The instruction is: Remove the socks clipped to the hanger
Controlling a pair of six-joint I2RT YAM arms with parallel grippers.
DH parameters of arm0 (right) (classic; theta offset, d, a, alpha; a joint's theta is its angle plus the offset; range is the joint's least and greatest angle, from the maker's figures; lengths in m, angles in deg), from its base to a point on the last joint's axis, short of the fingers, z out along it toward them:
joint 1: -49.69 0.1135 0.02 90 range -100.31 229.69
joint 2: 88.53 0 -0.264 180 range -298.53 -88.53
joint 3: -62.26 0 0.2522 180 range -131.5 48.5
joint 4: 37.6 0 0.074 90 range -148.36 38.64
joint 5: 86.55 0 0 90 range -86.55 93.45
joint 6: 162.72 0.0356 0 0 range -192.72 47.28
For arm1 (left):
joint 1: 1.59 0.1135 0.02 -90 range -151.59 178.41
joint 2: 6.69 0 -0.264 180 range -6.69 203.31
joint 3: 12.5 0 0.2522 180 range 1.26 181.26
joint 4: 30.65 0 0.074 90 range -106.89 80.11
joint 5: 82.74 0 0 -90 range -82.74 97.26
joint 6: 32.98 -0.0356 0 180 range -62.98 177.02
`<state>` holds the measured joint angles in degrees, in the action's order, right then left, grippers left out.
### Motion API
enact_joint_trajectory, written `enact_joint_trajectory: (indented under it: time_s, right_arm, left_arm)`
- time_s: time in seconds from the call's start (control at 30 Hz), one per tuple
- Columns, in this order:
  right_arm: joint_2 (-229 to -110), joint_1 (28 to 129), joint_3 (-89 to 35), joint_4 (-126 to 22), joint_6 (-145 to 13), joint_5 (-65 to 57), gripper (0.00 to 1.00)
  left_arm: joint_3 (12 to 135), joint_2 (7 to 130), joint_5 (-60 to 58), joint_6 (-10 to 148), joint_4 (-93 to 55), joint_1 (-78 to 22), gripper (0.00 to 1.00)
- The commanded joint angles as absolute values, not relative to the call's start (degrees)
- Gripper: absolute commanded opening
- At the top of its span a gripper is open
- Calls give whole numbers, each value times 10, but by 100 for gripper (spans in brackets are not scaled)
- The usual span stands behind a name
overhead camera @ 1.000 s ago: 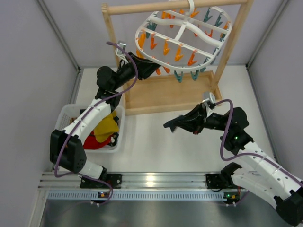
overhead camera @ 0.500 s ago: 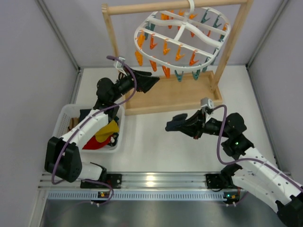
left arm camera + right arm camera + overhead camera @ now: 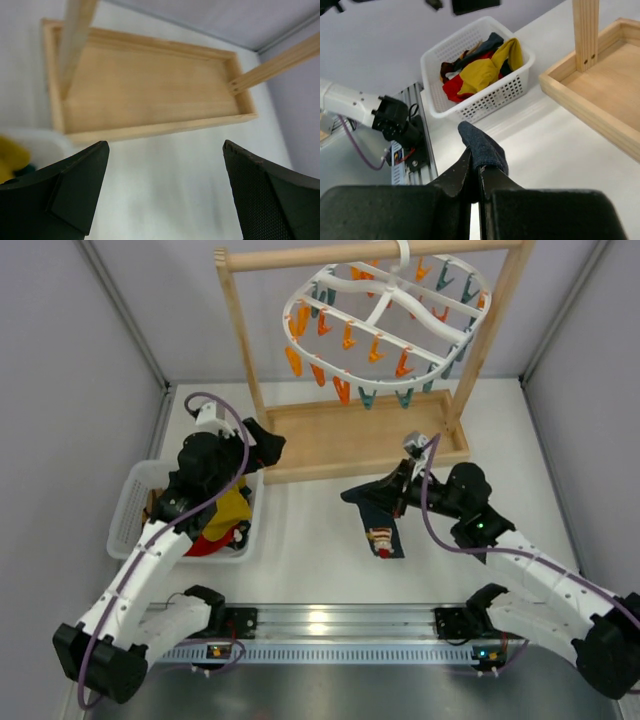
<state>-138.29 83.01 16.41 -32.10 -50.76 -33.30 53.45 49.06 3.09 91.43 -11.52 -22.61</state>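
The white oval hanger [image 3: 385, 325] hangs from the wooden rack with orange and teal clips; I see no sock clipped on it. My right gripper [image 3: 388, 490] is shut on a dark navy sock [image 3: 381, 525] with a patterned band, which dangles over the table. In the right wrist view the dark sock [image 3: 482, 147] bulges out past the shut right gripper [image 3: 476, 167]. My left gripper [image 3: 262, 440] stands open and empty near the rack's base; in its wrist view the left gripper [image 3: 165, 190] frames bare table. Red and yellow socks [image 3: 225, 515] lie in the basket.
A white mesh basket [image 3: 130, 505] sits at the left, also visible as the basket [image 3: 485, 97] in the right wrist view. The wooden rack's tray base [image 3: 360, 435] and two posts stand behind; that tray [image 3: 150, 95] fills the left wrist view. A metal rail [image 3: 320, 625] runs along the near edge.
My left gripper opened and drew back from the hanger toward the basket. The hanger swung back. My right gripper came down a little and the dark sock now hangs down full length.
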Motion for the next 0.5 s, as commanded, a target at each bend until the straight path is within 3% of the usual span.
enact_joint_trajectory:
  time_s: [0.0, 0.17, 0.33, 0.47]
  right_arm:
    - [-1451, 859, 100, -257, -488, -301, 0]
    - [-1598, 967, -31, -269, -536, -244, 0]
    - [-1745, 1037, -174, -218, -531, -269, 0]
    - [-1926, 1076, -366, -166, -481, -355, 0]
  left_arm:
    - [559, 449, 207, 879, 152, -223, 99]
    - [661, 373, 415, 820, 312, -223, 99]
    - [800, 310, 471, 778, 368, -223, 99]
    - [870, 268, 522, 750, 374, -223, 99]
